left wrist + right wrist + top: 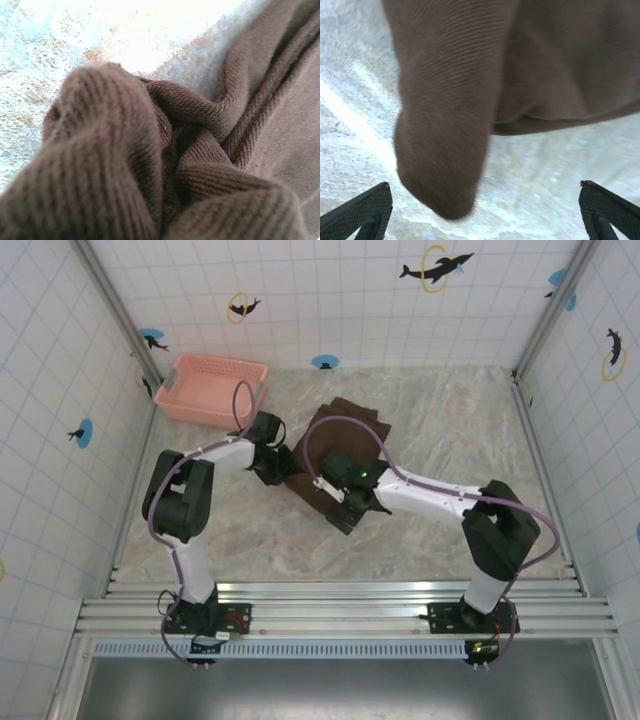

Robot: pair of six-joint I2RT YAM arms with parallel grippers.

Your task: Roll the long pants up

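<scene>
Dark brown, fine-ribbed long pants (345,412) lie crumpled between my two pincers. A thick, rounded fold is heaped close against my left pincer (270,465), and a soft lobe of cloth droops just ahead of my right pincer (485,212), clear of both wide-spread fingers.

Long pants (345,440) central on table (470,430), basket (212,390) behind-left, left pincer (272,471) at their left edge, right pincer (482,212) at near edge.

Worktop (460,430) R of long pants (355,407) open; near strip bare too. Pink basket (210,405) blocks far-L corner; tiled walls (330,300) hem three sides.
</scene>
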